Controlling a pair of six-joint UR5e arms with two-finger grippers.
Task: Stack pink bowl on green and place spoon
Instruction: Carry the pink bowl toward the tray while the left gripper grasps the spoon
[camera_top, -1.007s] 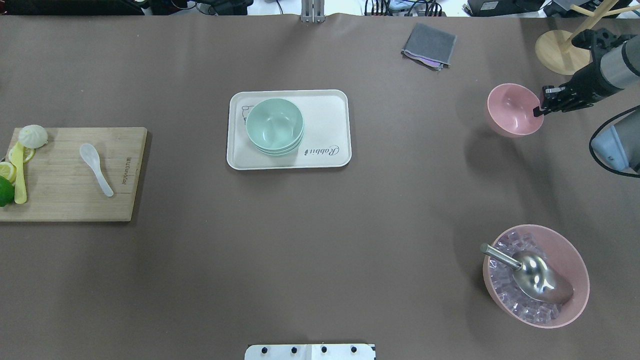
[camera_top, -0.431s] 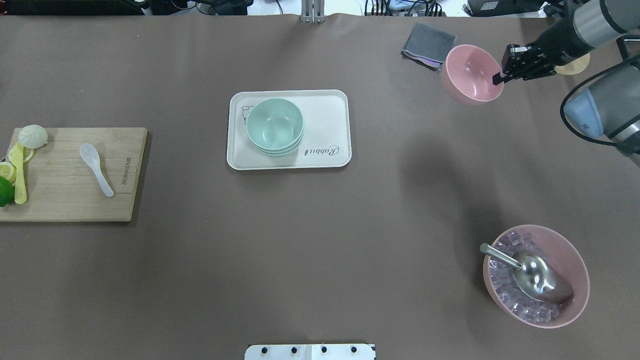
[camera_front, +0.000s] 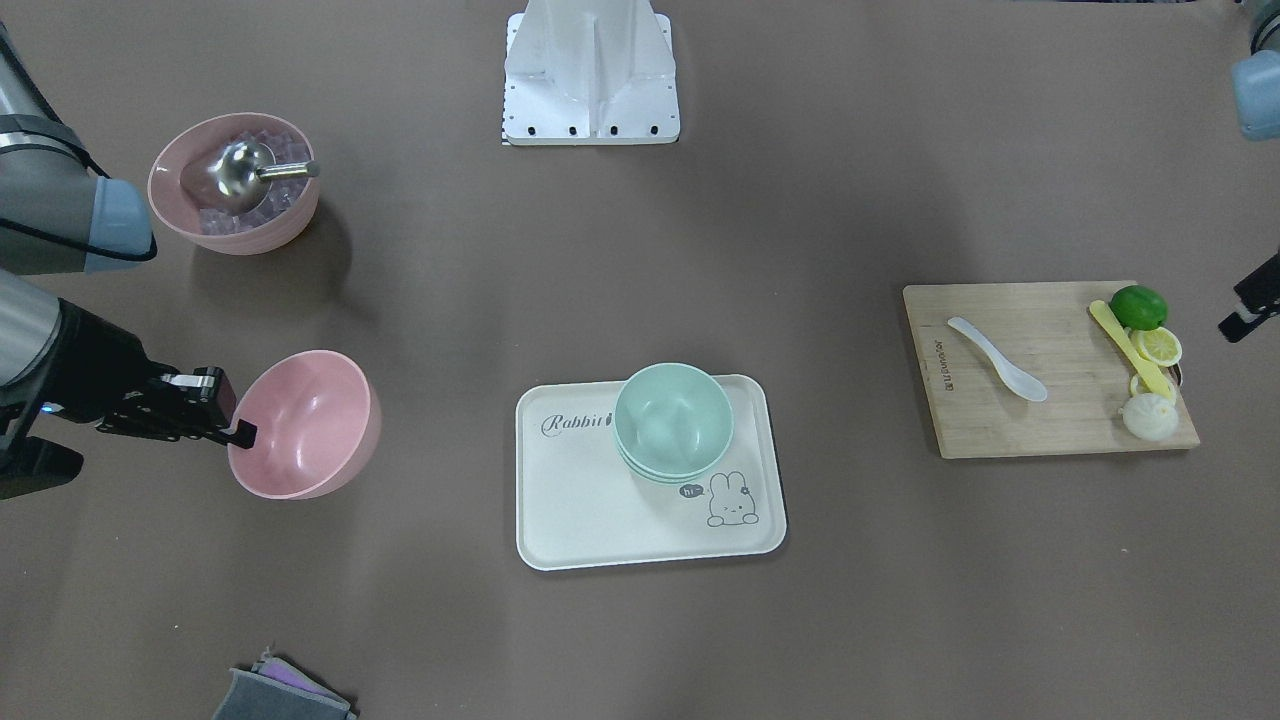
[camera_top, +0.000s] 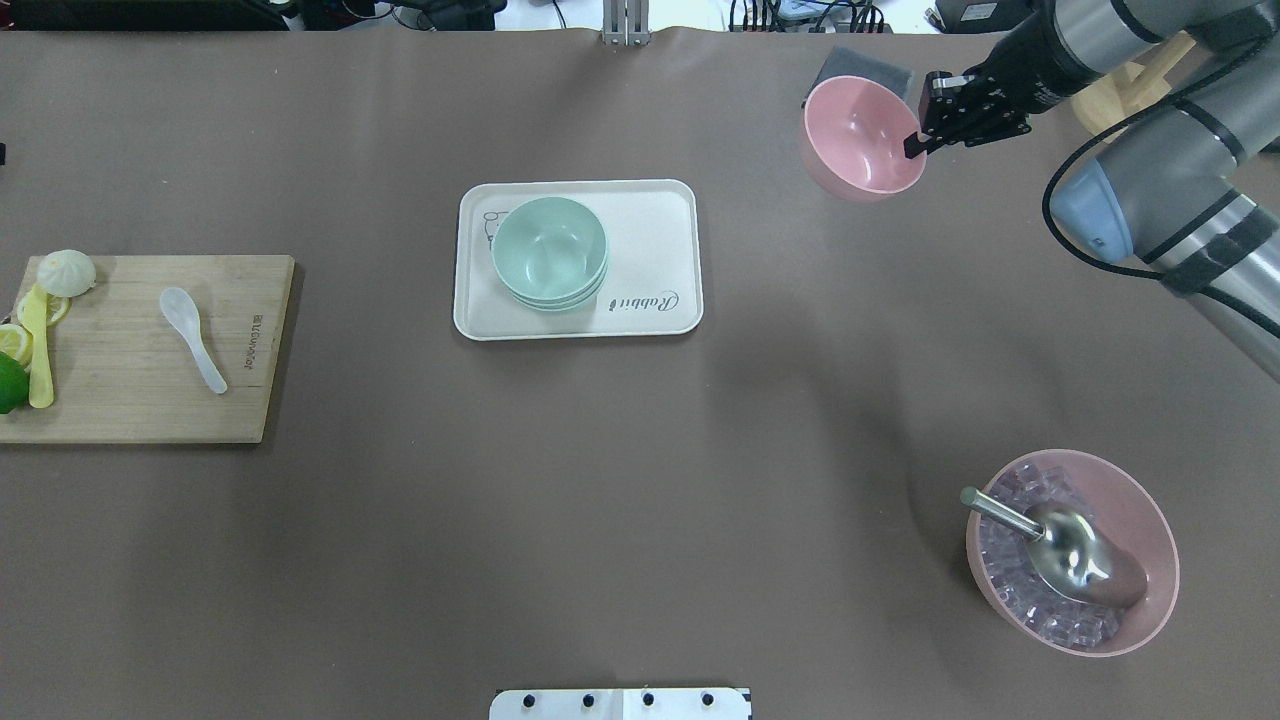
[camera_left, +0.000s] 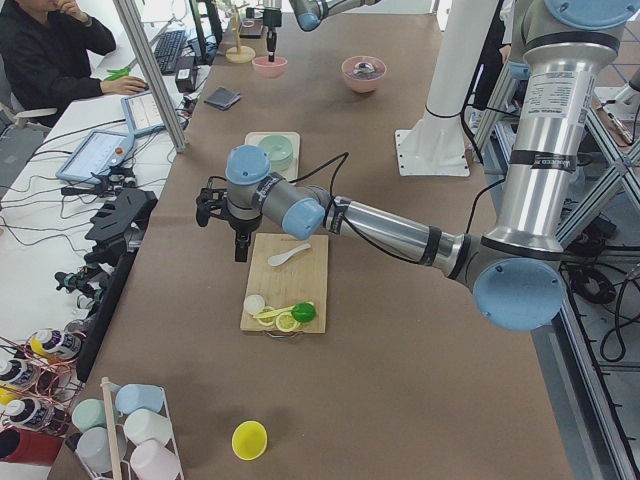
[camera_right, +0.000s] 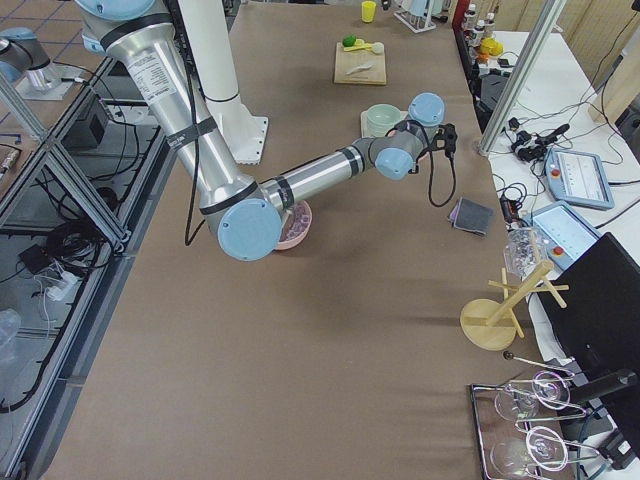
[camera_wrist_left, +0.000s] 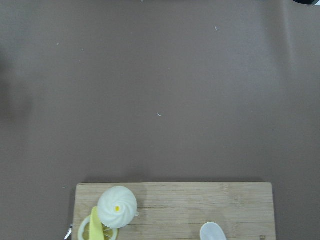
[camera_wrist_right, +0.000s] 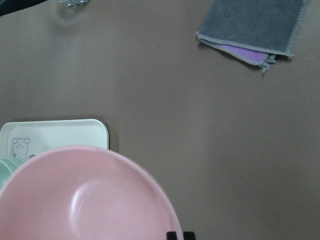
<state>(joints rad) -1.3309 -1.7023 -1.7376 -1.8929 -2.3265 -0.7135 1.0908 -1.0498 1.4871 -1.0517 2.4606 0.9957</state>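
My right gripper (camera_top: 915, 146) is shut on the right rim of the small pink bowl (camera_top: 860, 135) and holds it in the air, upright, to the right of the tray and beyond it. The bowl fills the bottom of the right wrist view (camera_wrist_right: 85, 200). The mint-green bowls (camera_top: 549, 250) stand nested on the left part of a cream tray (camera_top: 655, 225). The white spoon (camera_top: 192, 335) lies on a wooden cutting board (camera_top: 140, 400) at the far left. My left gripper (camera_front: 1248, 308) hangs off the board's outer end, only partly in view; I cannot tell whether it is open.
A large ribbed pink bowl (camera_top: 1150, 560) with ice cubes and a metal scoop (camera_top: 1060, 550) stands near right. A grey cloth (camera_top: 865, 65) lies at the back, partly behind the held bowl. A lime, lemon slices, a yellow utensil (camera_top: 40, 350) and a bun (camera_top: 66, 272) sit on the board's left end.
My right gripper has lifted the pink bowl off the table and carried it left and toward the far edge, closer to the tray. My left gripper has moved a little too; everything else stays put.
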